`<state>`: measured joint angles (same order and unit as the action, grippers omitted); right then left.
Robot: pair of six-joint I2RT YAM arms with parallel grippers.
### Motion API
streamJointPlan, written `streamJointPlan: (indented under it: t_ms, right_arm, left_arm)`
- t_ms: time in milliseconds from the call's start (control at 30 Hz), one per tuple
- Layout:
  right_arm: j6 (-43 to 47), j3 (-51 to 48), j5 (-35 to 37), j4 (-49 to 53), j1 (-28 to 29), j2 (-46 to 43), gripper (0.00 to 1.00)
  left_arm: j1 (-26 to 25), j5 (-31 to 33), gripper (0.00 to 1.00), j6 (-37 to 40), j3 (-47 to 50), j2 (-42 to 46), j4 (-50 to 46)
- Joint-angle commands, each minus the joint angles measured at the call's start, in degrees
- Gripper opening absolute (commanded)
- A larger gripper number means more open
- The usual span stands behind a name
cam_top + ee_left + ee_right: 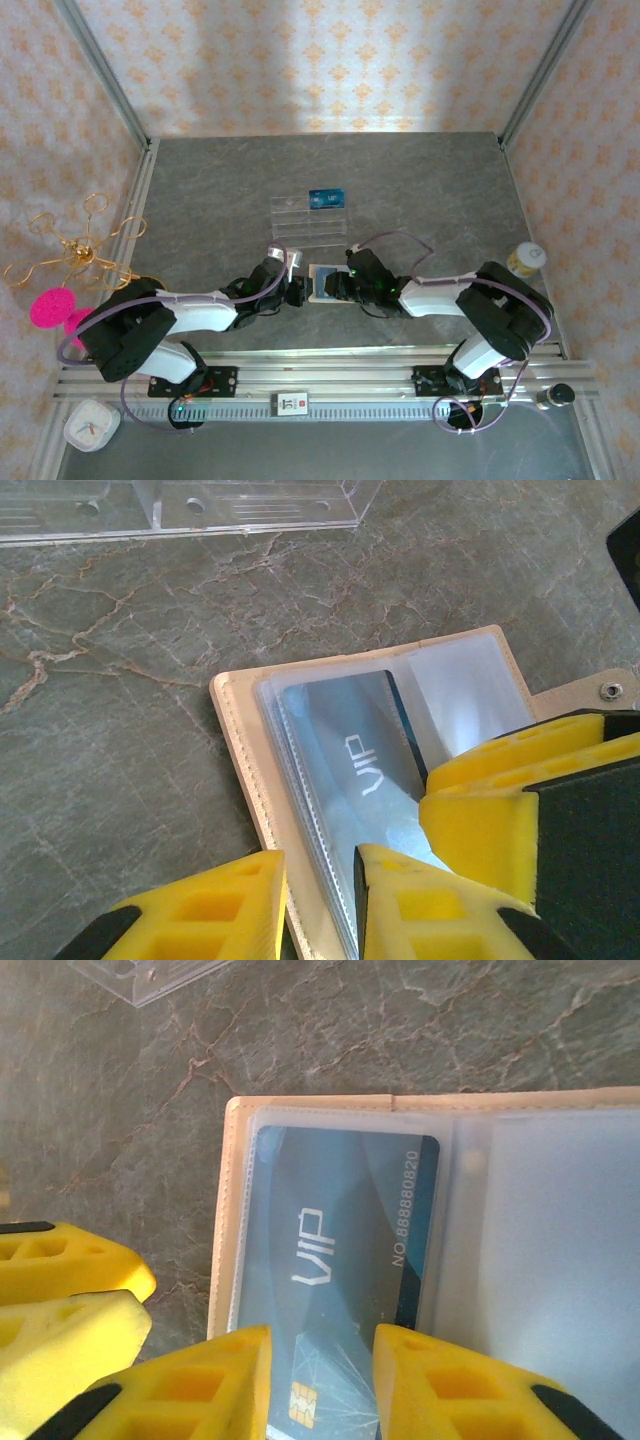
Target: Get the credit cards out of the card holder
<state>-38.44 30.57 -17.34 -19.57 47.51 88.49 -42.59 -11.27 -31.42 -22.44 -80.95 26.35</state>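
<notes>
Left gripper (320,865) astride card holder (235,730) edge, apparently steadying it | right gripper (320,1340) over holder's sleeved credit card (330,1230), likely for extraction | we cannot tell whether either pinches.

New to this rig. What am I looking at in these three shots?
Two robot arms bolted to a grey table, each ending in a yellow two-fingered pincer. The wide picture looks down from above and behind; the other two come from cameras on the left and right wrists. Between the arms lies an open beige card holder with a blue VIP card in its clear sleeve. The left pincer straddles the holder's edge, the right pincer the card's chip end; both stand open, clamping nothing. Further back sits a clear tray holding another blue card.
</notes>
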Motion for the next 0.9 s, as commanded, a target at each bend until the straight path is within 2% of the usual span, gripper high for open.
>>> streamJointPlan:
  t_ms: [0,167,367,433,500,600,867]
  right_arm:
    - [-1.9,-2.3,5.9,3.5,0.3,-2.0,0.33]
    - [-3.0,-3.5,10.5,6.5,0.3,-6.5,0.37]
    - [-2.6,-3.1,12.1,8.7,0.3,-8.9,0.39]
    - [-1.9,-2.5,12.7,9.7,0.3,-9.1,0.39]
    - [-0.3,-1.9,12.8,10.3,0.3,-9.6,0.32]
    - [3.8,-0.5,9.7,11.8,-1.3,-9.5,0.25]
    - [9.6,-0.3,-2.5,9.6,-6.3,-8.2,0.25]
  left_arm:
    - [0.5,1.6,0.26,0.6,0.2,1.2,-0.9]
    - [0.7,1.6,0.26,0.8,0.2,1.5,-1.2]
    - [0.8,0.4,0.25,1.3,-0.8,2.1,-1.5]
    - [0.6,-0.6,0.23,1.4,-2.0,1.7,-1.4]
    - [0.0,-1.4,0.22,1.6,-3.3,0.7,-1.0]
    - [-2.1,-1.4,0.18,2.3,-6.4,-2.1,-1.2]
    - [-3.9,-2.1,0.05,2.7,-9.5,-9.3,0.3]
